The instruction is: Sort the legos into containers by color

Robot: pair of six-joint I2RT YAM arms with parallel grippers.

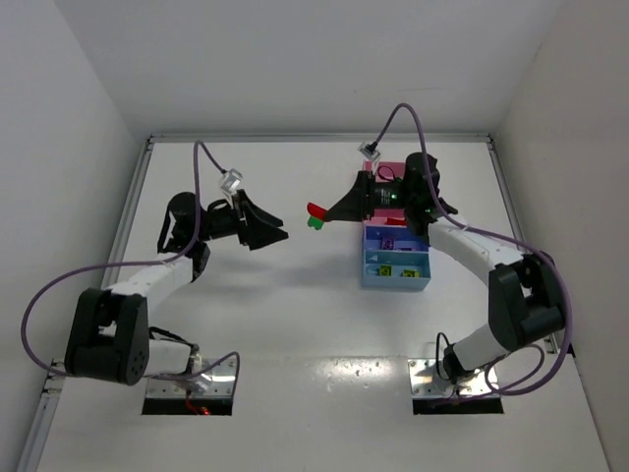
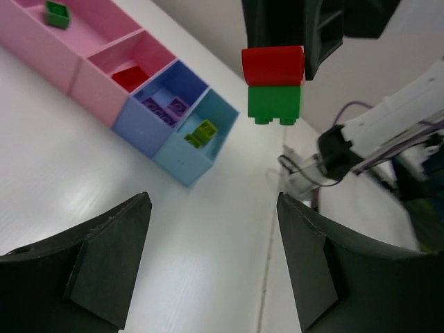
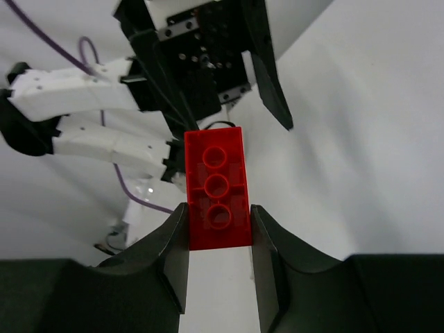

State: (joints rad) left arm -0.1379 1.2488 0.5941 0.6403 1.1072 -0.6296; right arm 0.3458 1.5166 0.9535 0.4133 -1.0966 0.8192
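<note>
Overhead, the right gripper (image 1: 322,213) clamps a red-and-green pair (image 1: 314,217) in the air just left of the tray (image 1: 396,285). The left gripper (image 1: 280,234) faces it, spread wide and empty.

Left wrist: a green brick (image 2: 57,12), red brick (image 2: 130,76), purple bricks (image 2: 165,107) and yellow brick (image 2: 201,132) lie sorted.

Right wrist: fingers (image 3: 173,250) pinch the red half (image 3: 217,187). Splitting the pair seemingly remains.

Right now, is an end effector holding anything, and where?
The right end effector pinches a red brick by its long sides near one end; a green brick is joined to it. The left end effector is open, holding nothing.
</note>
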